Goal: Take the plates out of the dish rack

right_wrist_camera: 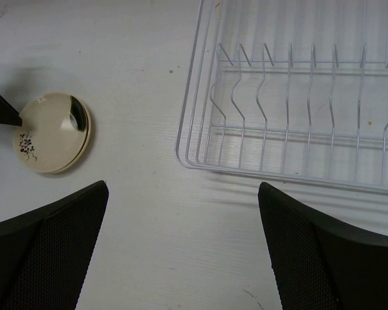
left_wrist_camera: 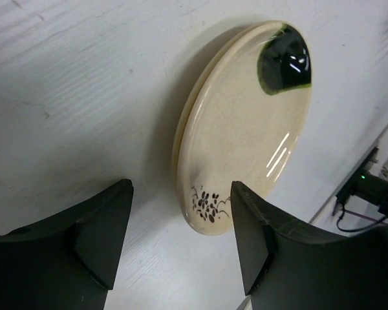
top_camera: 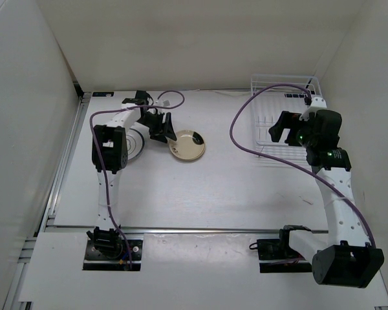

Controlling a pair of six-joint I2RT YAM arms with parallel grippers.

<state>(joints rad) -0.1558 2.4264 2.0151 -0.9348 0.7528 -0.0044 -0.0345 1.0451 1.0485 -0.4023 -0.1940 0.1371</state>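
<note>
The beige plate [top_camera: 186, 144] with a dark patch lies flat on the table at centre left. It also shows in the left wrist view [left_wrist_camera: 246, 129] and the right wrist view [right_wrist_camera: 52, 132]. A second rim shows under it. My left gripper [top_camera: 163, 131] is open and empty, just left of this plate, its fingertips [left_wrist_camera: 119, 200] near the flowered edge. The white plate with a dark rim [top_camera: 137, 143] lies partly under the left arm. The orange-patterned plate is not visible. The white wire dish rack [top_camera: 288, 97] stands at back right and shows no plates [right_wrist_camera: 297, 116]. My right gripper [top_camera: 282, 135] is open and empty over its left edge [right_wrist_camera: 181, 258].
White walls enclose the table on the left, back and right. The rack sits close to the right wall. Purple cables loop above both arms. The arm bases [top_camera: 113, 248] stand at the near edge.
</note>
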